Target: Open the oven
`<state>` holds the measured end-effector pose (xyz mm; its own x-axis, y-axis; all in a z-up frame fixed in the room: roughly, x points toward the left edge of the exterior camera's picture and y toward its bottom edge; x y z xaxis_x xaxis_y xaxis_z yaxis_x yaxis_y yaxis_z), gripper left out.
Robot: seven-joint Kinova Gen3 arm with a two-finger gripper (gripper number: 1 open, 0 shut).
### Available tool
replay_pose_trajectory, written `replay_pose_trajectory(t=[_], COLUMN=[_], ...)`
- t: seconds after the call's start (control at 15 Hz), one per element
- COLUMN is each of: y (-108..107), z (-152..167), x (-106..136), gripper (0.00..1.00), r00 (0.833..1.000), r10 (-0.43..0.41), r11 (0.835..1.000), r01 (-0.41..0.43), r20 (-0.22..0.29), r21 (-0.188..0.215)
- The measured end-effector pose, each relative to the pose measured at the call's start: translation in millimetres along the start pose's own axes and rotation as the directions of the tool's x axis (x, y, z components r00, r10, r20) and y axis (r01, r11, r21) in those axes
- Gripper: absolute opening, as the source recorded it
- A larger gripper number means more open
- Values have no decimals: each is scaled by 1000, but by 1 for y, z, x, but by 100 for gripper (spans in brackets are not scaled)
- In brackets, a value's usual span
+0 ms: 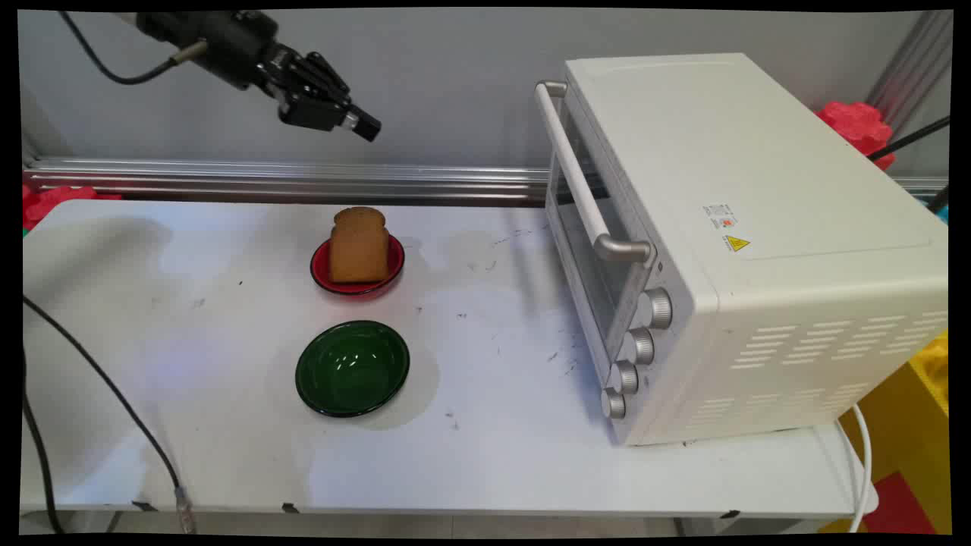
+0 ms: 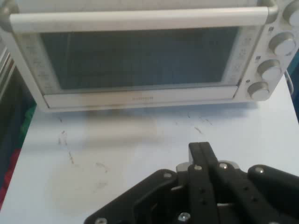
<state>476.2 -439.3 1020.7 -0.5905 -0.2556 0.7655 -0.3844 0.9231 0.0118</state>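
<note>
The white table carries everything here, its top scuffed with small dark marks. The biggest thing on it is a white toaster oven, standing on the right side and turned so that its front faces left across the table; its glass door is shut, a long pale handle runs along the top of the door, and four silver knobs sit in a row at the near end of the front. Next in size is a green bowl, empty, at the near middle of the table and well apart from the oven. Just beyond it, on the far side, lies a red dish, smaller than the bowl, and on it a slice of brown bread stands upright, leaning slightly. The black gripper hangs high over the far left part of the table, above and to the left of the bread, touching nothing and pointing towards the oven; in the hand view its two fingers are pressed together with nothing between them. A thin black cable trails across the near left corner of the table.
</note>
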Motion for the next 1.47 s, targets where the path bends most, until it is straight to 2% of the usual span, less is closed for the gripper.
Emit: replay_pose_trajectory(t=[0.6,1.27,1.47], y=[8,6,3], z=[47,108,121], x=[46,140,157], gripper=[0,0,0], r00=[1000,998,996], r10=[17,60,69], r11=[1000,998,997], r01=[-17,-60,-71], r20=[12,36,60], r21=[-3,22,28])
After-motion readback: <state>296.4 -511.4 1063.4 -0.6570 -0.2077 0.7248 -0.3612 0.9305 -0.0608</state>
